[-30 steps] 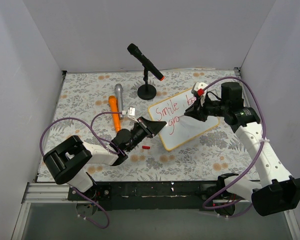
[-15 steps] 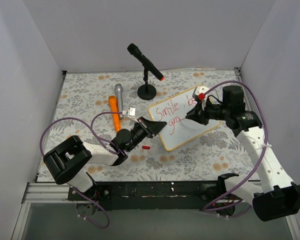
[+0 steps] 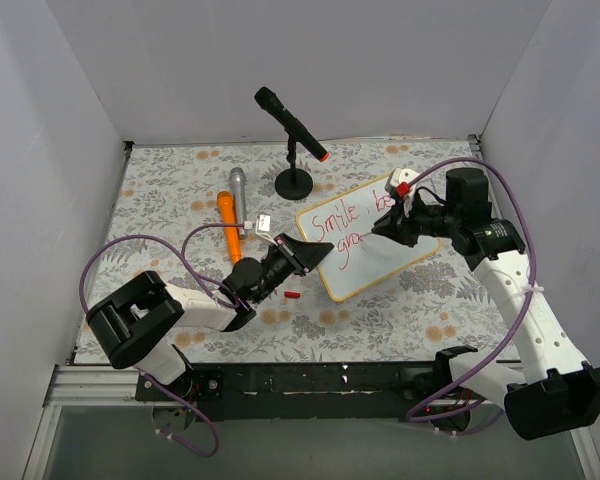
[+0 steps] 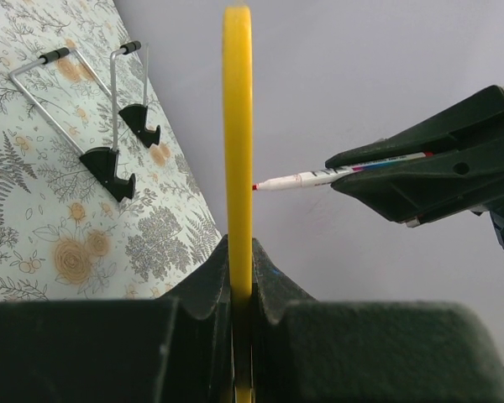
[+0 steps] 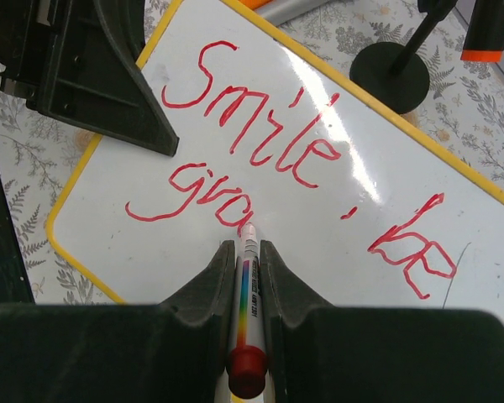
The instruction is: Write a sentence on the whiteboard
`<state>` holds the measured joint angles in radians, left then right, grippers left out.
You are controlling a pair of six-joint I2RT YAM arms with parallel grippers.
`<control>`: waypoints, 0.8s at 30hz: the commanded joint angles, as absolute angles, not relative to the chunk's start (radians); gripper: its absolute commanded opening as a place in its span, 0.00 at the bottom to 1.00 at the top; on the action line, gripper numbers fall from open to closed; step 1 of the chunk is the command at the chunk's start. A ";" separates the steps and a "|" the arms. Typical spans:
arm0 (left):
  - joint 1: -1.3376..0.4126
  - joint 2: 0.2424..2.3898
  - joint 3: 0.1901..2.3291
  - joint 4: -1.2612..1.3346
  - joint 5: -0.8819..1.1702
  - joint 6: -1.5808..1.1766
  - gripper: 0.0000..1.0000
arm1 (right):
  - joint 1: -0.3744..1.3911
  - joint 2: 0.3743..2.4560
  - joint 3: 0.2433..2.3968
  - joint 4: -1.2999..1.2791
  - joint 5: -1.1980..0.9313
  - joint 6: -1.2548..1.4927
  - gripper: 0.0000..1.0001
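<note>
This is a robotics lab test cell rather than a lived-in room. Plain white panels, a left wall, a back wall and a right wall, box in the counter (image 3: 380, 310), which is covered by a floral-print sheet. An aluminium extrusion rail (image 3: 90, 385) runs along its near edge, where the left arm (image 3: 170, 300) and the right arm (image 3: 520, 300) are bolted, each trailing a looped purple cable (image 3: 90, 270). A microphone (image 3: 292, 125) on a small round-based stand (image 3: 294, 183) sits there as a staged prop.

Top cam looks down from far above; both wrist cams sit close, all sharing the whiteboard (image 3: 380, 262) near the middle.
</note>
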<state>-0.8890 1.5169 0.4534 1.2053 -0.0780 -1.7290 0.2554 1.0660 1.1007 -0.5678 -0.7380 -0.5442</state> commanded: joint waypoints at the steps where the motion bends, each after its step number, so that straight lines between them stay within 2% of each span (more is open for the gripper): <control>1: -0.885 1.483 0.477 1.663 -0.075 -1.755 0.00 | 0.252 1.091 1.152 -0.502 -0.762 -0.517 0.01; 9: -0.885 1.491 0.476 1.671 -0.075 -1.758 0.00 | 0.250 1.109 1.140 -0.480 -0.742 -0.508 0.01; 17: -0.885 1.491 0.471 1.677 -0.077 -1.758 0.00 | 0.235 1.092 1.141 -0.451 -0.632 -0.491 0.01; 24: -0.884 1.486 0.468 1.675 -0.077 -1.758 0.00 | 0.235 1.106 1.155 -0.454 -0.725 -0.489 0.01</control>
<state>-0.8848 1.5169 0.4526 1.1973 -0.0811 -1.7294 0.2371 1.1049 1.1114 -0.4904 -0.6746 -0.4992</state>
